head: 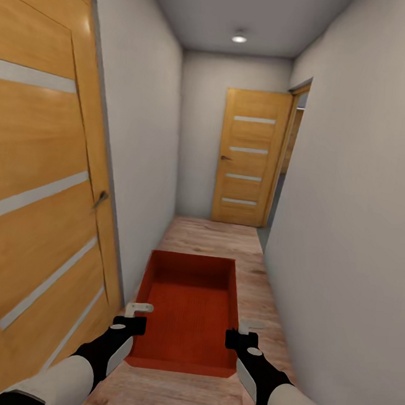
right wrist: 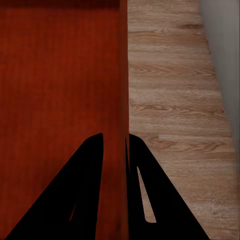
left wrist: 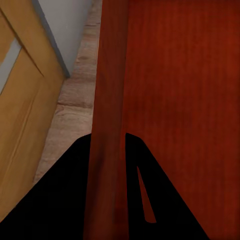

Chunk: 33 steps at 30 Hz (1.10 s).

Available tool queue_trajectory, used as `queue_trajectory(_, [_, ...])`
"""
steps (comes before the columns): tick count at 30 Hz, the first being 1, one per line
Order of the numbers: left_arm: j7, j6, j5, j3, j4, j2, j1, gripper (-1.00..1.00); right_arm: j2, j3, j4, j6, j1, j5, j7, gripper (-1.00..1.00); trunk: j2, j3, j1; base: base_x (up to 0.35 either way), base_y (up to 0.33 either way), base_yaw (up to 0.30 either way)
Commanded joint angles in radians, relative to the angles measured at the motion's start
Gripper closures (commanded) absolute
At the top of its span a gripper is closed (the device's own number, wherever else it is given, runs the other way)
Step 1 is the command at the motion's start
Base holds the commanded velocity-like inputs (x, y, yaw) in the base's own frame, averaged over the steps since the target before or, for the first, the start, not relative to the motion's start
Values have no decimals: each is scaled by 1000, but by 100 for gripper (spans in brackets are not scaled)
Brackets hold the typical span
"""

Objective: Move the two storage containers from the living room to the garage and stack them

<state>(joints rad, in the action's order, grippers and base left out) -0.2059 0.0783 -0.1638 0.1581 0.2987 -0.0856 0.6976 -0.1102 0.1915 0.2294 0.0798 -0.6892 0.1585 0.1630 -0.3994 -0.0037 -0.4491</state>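
One orange-red storage container, lidless and empty, hangs level in front of me over a narrow corridor's wood planks. My left gripper is shut on its left wall, one finger on each side of the wall, as the left wrist view shows. My right gripper is shut the same way on the right wall, seen in the right wrist view. The living room, the garage and its concrete floor are out of view.
A wood door with pale stripes stands close on my left. Pale grey walls hem in the corridor. At the far end is a similar door, swung open beside a doorway on the right. Light plank flooring runs ahead.
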Motion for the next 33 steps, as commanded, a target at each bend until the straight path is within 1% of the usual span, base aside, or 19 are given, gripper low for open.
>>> queue_trajectory(1, [-9,6,5,-28,25,0,0,100,-3,9,-3,5,0,19,-4,100,-1,0,-1,323,95,-207])
queue_trajectory(6, [-9,6,5,-28,25,0,0,100,-3,8,-2,4,0,20,-5,100,-1,0,-1,323,95,-66])
queue_trajectory(26, [-9,5,4,-28,26,0,0,100,-2,8,-2,9,-1,20,-3,100,-1,0,-1,323,94,-4])
queue_trajectory(33, [-9,5,6,-28,25,0,0,100,-3,8,-2,6,0,19,-2,100,-1,0,-1,323,26,-175])
